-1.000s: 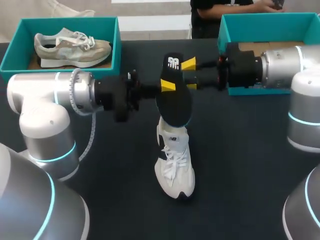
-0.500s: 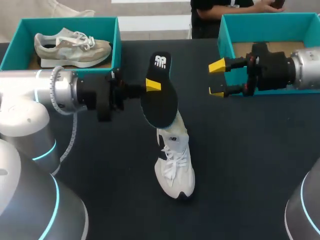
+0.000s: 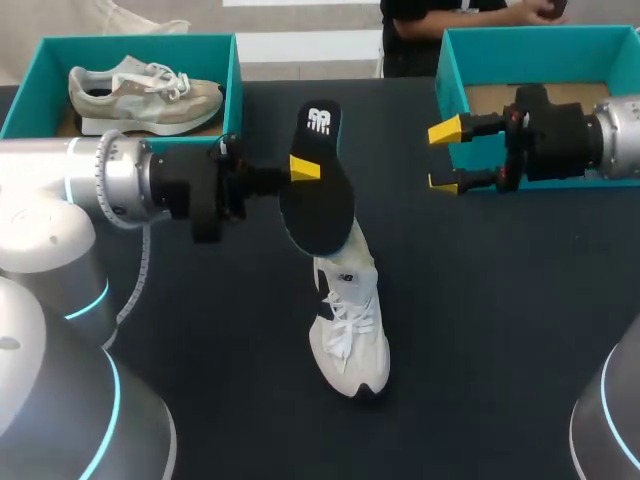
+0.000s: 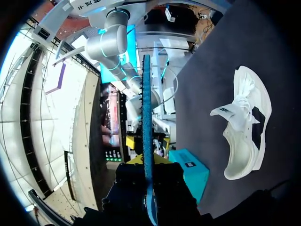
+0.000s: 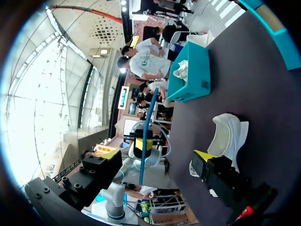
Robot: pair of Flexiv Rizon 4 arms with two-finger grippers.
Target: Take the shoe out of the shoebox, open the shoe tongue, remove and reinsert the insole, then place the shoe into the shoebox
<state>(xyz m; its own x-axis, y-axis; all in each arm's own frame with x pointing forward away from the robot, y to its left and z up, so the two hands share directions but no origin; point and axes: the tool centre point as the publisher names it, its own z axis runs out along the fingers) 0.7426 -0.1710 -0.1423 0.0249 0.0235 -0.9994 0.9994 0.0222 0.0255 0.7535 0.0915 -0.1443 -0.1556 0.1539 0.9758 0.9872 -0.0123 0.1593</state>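
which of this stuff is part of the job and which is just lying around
Job: white shoe, black insole clamped in left tool, open right tool, empty right shoebox.
Lying about: left shoebox, beige shoe inside it.

Edge-on insole (image 4: 146, 136); white shoe (image 4: 245, 136) beside

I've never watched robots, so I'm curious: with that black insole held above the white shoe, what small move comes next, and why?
Probably draw the insole back and away from the shoe: the left end effector grips the insole just above it, and the right end effector stands open, well aside.
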